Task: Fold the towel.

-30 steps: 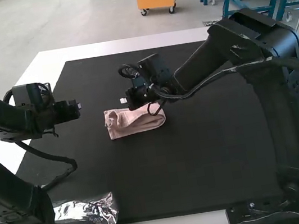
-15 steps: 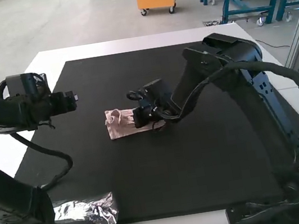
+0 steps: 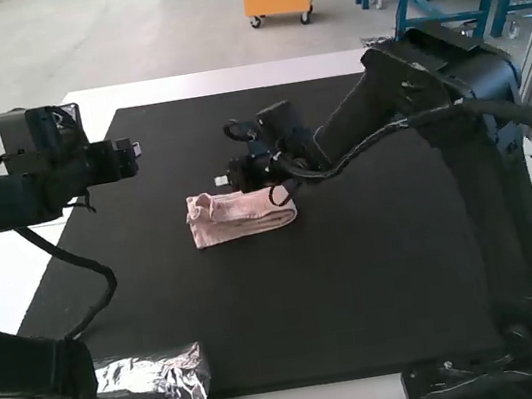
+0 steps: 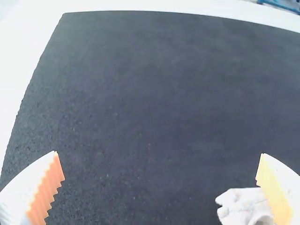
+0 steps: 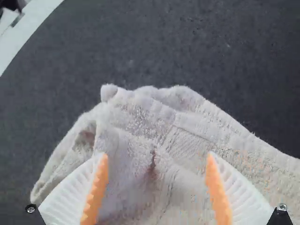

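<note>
Black matting [image 3: 341,289] covers most of the pale worktop [image 3: 227,79]. Just beyond your right hand [image 5: 158,154], whose fingers are spread, lies the towel [image 3: 241,215], folded into a narrow bundle and rumpled at one end. Expect it light and limp, with pile that should resist slipping; pinch the raised folds between those fingers, deep enough to catch every layer. Its underside and inner layers are hidden from you, and whether the fingertips touch it you can't tell. Well apart from it, your left hand [image 4: 159,153] is spread and empty, one finger partly masking the towel in its wrist view.
</note>
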`<action>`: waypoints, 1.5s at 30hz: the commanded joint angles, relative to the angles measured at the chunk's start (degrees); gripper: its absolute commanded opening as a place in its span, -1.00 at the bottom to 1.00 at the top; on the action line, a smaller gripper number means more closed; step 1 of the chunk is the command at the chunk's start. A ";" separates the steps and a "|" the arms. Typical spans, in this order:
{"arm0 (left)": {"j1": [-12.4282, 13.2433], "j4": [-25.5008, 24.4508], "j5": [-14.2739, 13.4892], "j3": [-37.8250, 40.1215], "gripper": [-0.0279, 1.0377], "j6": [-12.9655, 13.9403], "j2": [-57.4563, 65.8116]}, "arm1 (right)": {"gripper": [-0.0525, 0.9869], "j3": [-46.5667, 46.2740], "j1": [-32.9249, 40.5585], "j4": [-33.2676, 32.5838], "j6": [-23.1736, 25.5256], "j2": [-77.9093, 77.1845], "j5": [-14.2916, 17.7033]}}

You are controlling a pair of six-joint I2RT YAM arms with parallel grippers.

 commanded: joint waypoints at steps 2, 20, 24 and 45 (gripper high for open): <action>-1.33 -1.34 -1.05 4.89 0.87 0.37 -3.90 | 0.87 1.97 -4.59 -2.85 1.03 -15.22 1.99; -2.21 -10.66 1.85 6.91 0.87 0.72 -34.04 | 0.87 -10.16 -24.19 -19.46 -5.03 -70.16 9.20; -2.21 -14.26 3.17 6.30 0.87 0.63 -44.06 | 0.87 -16.05 -29.20 -25.87 -5.73 -84.75 9.20; -2.12 -17.43 2.99 -3.37 0.87 0.01 -67.00 | 0.87 -34.68 -36.94 -32.73 -11.36 -118.58 22.56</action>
